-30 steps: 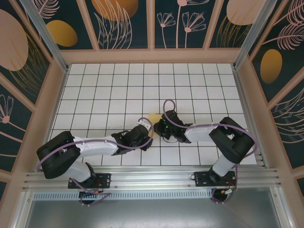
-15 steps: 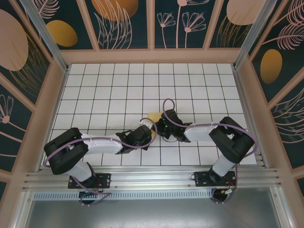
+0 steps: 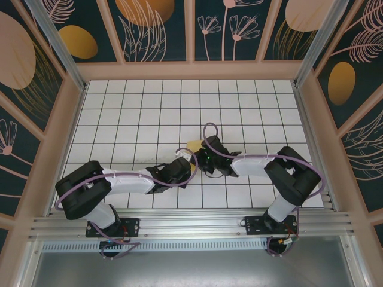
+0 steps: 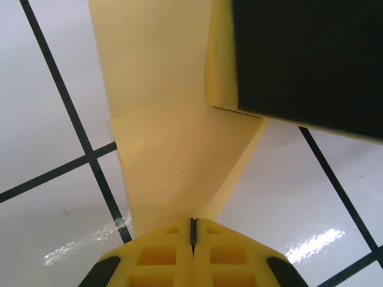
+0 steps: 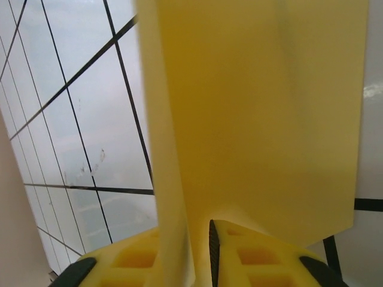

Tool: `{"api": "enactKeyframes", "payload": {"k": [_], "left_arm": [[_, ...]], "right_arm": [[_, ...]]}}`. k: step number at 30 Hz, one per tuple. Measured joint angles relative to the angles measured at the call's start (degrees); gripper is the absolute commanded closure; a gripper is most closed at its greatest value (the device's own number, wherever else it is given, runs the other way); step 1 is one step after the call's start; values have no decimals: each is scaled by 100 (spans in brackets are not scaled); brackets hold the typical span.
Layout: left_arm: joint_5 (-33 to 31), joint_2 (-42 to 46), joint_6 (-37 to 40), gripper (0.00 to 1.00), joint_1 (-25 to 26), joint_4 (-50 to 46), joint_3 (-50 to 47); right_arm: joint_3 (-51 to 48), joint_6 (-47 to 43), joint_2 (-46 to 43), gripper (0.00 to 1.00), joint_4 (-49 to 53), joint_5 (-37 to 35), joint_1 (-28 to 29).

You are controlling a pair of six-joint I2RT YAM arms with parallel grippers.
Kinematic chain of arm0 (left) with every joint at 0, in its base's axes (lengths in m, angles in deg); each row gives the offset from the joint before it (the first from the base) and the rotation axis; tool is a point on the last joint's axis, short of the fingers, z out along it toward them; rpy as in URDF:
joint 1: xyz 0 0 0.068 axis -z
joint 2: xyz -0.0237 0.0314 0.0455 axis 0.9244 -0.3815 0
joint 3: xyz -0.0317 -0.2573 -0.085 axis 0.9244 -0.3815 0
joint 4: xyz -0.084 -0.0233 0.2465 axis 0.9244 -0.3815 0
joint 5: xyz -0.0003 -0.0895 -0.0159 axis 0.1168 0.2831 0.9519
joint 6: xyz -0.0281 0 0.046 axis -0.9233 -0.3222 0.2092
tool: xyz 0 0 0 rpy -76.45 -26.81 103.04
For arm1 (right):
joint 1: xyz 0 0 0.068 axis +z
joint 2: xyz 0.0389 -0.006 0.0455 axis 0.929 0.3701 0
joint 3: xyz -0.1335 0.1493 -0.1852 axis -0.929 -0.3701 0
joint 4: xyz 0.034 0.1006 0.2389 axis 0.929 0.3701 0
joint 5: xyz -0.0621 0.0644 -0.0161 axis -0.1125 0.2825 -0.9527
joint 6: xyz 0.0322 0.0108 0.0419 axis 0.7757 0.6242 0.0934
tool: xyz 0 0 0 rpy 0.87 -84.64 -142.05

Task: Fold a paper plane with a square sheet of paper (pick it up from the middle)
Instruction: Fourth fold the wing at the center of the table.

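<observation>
Left wrist view: the left gripper (image 4: pixel 192 227) pinches folded yellow paper (image 4: pixel 173 155), jaws fully closed; the right gripper (image 5: pixel 209 234) has jaws nearly together around it, grip unclear.

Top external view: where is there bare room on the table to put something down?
Free: the far rows of the grid table, from the back wall down to the folded yellow paper. Crowded: the near middle, where the left gripper and the right gripper meet at that paper.
</observation>
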Motion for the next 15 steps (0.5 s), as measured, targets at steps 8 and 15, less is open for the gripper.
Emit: {"api": "enactKeyframes", "payload": {"k": [8, 15], "left_arm": [[94, 11, 26, 100, -4, 52, 0], [737, 68, 50, 100, -140, 372, -120]], "right_arm": [[-13, -404, -645, 51, 487, -144, -92], [-273, -713, -1508, 50, 658, -236, -280]]}}
